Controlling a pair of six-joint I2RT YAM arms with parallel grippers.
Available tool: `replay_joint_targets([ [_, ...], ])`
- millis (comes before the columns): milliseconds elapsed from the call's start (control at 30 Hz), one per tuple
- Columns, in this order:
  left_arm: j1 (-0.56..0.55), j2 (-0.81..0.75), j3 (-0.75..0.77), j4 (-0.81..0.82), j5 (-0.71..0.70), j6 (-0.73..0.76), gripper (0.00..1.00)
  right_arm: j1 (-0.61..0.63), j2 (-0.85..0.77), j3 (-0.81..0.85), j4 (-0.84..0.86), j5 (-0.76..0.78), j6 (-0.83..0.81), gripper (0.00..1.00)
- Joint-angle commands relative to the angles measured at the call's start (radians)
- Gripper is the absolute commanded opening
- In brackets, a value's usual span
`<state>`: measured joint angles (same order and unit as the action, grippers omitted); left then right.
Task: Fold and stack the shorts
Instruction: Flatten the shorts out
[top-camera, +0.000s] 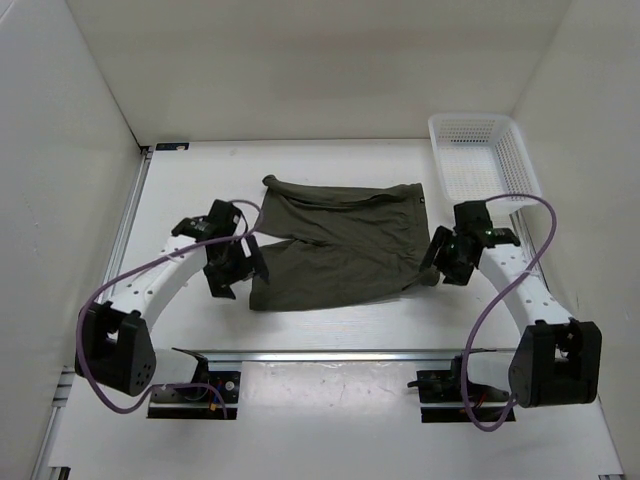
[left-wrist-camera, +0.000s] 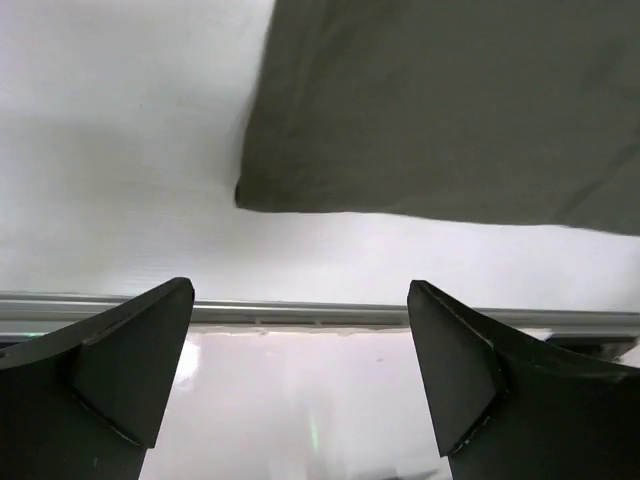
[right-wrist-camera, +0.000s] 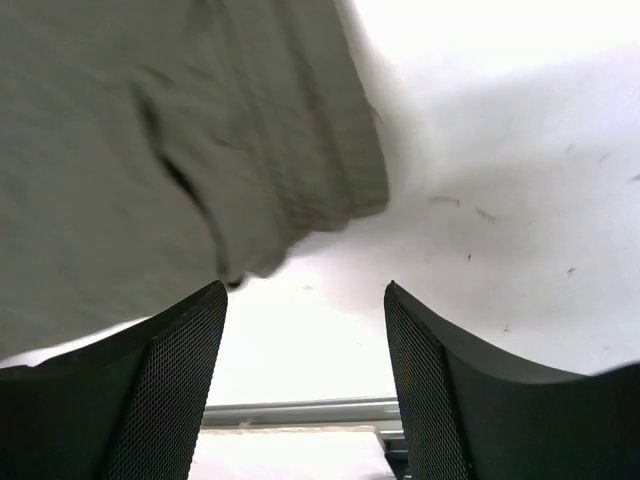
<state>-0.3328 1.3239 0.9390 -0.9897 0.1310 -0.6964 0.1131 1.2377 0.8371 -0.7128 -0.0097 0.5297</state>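
The dark olive-green shorts lie spread on the white table, folded over on themselves. My left gripper hangs just off their near left corner, open, with nothing between its fingers. In the left wrist view that corner of the shorts lies ahead of the open left gripper. At the shorts' right edge my right gripper is open and holds nothing. The right wrist view shows the shorts' wrinkled edge up left of the open right gripper, apart from it.
A white basket stands at the back right, close behind the right arm. A metal rail runs along the near table edge. White walls enclose the table on three sides.
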Motion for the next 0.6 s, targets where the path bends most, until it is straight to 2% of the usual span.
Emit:
replay_joint_targets([
  [0, 0.001, -0.045, 0.203, -0.076, -0.089, 0.024, 1.00, 0.007, -0.035, 0.158, -0.077, 0.066, -0.043, 0.70],
  [33, 0.001, -0.034, 0.245, -0.076, -0.099, 0.043, 1.00, 0.007, -0.035, 0.187, -0.077, 0.066, -0.053, 0.70],
  [67, 0.001, 0.001, 0.318, -0.061, -0.099, 0.066, 0.86, 0.019, -0.018, 0.244, -0.065, 0.066, -0.053, 0.55],
  [100, 0.001, 0.027, 0.352, -0.047, -0.099, 0.075, 0.71, 0.019, 0.021, 0.272, -0.047, 0.041, -0.065, 0.35],
  [133, 0.001, 0.056, 0.386, -0.032, -0.099, 0.084, 0.52, 0.031, 0.052, 0.302, -0.010, 0.030, -0.065, 0.16],
  [167, 0.001, 0.130, 0.415, -0.012, -0.099, 0.093, 0.15, 0.043, 0.090, 0.334, 0.004, 0.019, -0.074, 0.02],
  [200, 0.011, 0.177, 0.473, 0.020, -0.109, 0.094, 0.10, 0.043, 0.186, 0.411, 0.013, 0.019, -0.074, 0.00],
  [267, 0.023, 0.288, 0.553, 0.039, -0.100, 0.119, 0.10, 0.074, 0.335, 0.494, 0.024, 0.016, -0.074, 0.00],
  [300, 0.034, 0.408, 0.654, 0.039, -0.091, 0.133, 0.10, 0.074, 0.377, 0.572, 0.033, 0.016, -0.074, 0.00],
  [467, 0.047, 0.690, 0.970, 0.008, -0.099, 0.155, 0.12, 0.086, 0.650, 0.784, 0.052, -0.013, -0.046, 0.00],
  [533, 0.070, 0.808, 1.111, -0.010, -0.090, 0.164, 0.20, 0.086, 0.719, 0.874, 0.052, -0.013, -0.037, 0.00],
  [567, 0.080, 0.846, 1.154, -0.026, -0.079, 0.164, 0.35, 0.086, 0.785, 0.905, 0.052, -0.013, -0.037, 0.00],
])
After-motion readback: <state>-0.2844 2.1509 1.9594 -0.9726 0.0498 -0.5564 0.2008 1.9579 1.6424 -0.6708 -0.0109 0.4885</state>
